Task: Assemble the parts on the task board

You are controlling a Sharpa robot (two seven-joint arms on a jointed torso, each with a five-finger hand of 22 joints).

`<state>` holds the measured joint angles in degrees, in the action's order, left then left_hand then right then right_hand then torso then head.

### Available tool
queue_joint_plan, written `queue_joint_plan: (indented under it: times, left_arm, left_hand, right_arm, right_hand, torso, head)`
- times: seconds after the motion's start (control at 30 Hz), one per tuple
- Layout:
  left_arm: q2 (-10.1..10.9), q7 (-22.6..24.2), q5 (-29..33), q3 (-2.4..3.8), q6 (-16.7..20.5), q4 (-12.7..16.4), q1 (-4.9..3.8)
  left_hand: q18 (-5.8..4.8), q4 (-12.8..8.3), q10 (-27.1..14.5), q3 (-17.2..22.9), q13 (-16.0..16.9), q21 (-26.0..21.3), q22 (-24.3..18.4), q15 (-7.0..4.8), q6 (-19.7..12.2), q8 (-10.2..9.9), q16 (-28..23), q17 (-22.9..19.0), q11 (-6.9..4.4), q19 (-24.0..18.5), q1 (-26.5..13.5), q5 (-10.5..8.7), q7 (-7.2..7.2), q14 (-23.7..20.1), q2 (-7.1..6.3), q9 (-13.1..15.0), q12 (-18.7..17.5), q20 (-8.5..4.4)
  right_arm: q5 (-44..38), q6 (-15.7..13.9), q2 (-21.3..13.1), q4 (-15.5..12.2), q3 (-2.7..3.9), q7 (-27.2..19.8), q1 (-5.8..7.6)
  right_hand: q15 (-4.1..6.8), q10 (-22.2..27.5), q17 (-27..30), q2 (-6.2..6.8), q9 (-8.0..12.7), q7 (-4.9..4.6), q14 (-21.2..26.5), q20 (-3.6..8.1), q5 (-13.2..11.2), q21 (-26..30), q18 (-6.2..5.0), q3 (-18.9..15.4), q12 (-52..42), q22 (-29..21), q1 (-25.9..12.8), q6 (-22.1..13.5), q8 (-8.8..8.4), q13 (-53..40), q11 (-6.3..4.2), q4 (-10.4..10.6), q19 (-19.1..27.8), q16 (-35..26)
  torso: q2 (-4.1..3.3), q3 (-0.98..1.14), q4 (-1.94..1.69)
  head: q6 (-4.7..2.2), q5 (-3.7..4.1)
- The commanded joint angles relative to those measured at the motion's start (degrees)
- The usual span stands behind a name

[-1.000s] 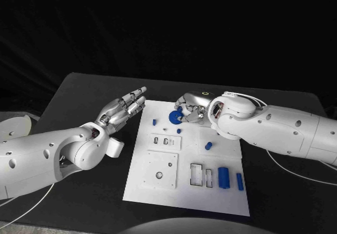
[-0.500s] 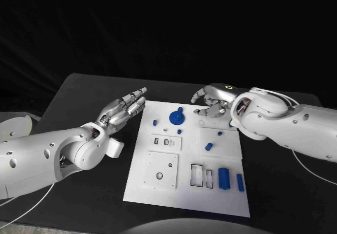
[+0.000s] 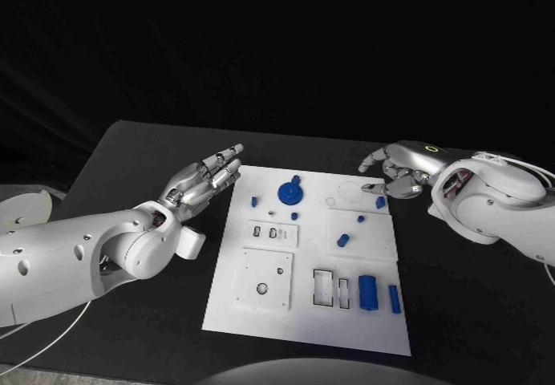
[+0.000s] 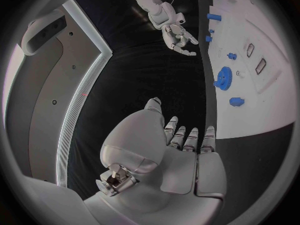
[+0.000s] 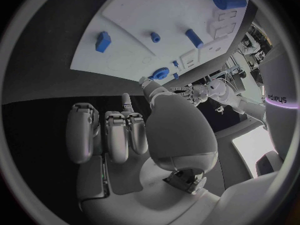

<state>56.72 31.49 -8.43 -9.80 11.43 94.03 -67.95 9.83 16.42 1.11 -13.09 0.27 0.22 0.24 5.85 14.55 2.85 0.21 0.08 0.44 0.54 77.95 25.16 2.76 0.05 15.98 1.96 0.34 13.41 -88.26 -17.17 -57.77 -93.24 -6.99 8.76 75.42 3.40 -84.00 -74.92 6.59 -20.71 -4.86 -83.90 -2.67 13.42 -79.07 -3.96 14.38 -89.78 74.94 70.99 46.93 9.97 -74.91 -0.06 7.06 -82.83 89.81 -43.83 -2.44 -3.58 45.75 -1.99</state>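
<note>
L hand [image 3: 204, 181] flat, fingers spread, empty, beside board [image 3: 303, 321] left edge. R hand [image 3: 397, 172] curled in, empty, off board's far-right corner, near small blue peg.

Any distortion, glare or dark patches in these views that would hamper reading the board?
Head view: straight edges, task board evenly lit, black surroundings swallow detail. Left wrist view: fisheye bends the board's edge, left hand fills the middle. Right wrist view: same bending; right hand lies in shade, blue gear small but readable.

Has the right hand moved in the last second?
Yes. The right hand was over the blue gear on the board; now it is off the board's far right corner, holding nothing. The gear has stayed.
</note>
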Motion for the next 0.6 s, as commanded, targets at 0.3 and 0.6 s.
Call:
queue_joint_plan:
  times: [0.3, 0.6]
  left_arm:
    - [0.1, 0.46, 0.03, -0.7, -1.1, 0.39, 0.0]
    - [0.3, 0.42, 0.1, -0.91, -1.06, 0.43, 0.0]
  left_hand:
    - [0.54, -0.14, -0.02, 0.29, 0.06, 0.2, 0.08, 0.32, 0.24, 0.3, -0.21, -0.08, 0.41, -0.03, 0.75, 0.38, 0.08, -0.05, 0.05, 0.09, -0.01, 0.43]
    - [0.54, -0.16, -0.02, 0.31, 0.06, 0.22, 0.09, 0.36, 0.21, 0.3, -0.21, -0.08, 0.43, -0.02, 0.79, 0.42, 0.12, -0.05, 0.03, 0.09, -0.01, 0.47]
  right_arm:
    - [-4.82, -0.59, -1.44, 2.4, -0.16, -2.1, -2.81]
    - [-4.81, -1.12, -1.58, 3.41, -0.18, -2.48, -3.61]
  right_hand:
    - [0.55, -6.0, -15.08, 0.32, 0.61, 0.36, -6.1, 0.16, -2.28, -0.95, 1.07, -1.74, -0.22, 7.91, -0.7, -0.85, -0.42, -15.09, -0.49, 1.32, -0.9, 0.19]
    - [0.62, -6.0, -15.08, 1.04, 1.38, 0.4, -6.1, 0.26, -5.5, -0.7, 1.02, -3.78, -0.22, 7.98, -0.74, -2.91, -1.12, -15.09, -0.54, 3.67, -0.8, 0.19]
  torso:
    - [-0.02, 0.03, -0.07]
    - [0.04, -0.04, 0.04]
  head:
    - [0.36, -0.05]
    - [0.69, 0.0]
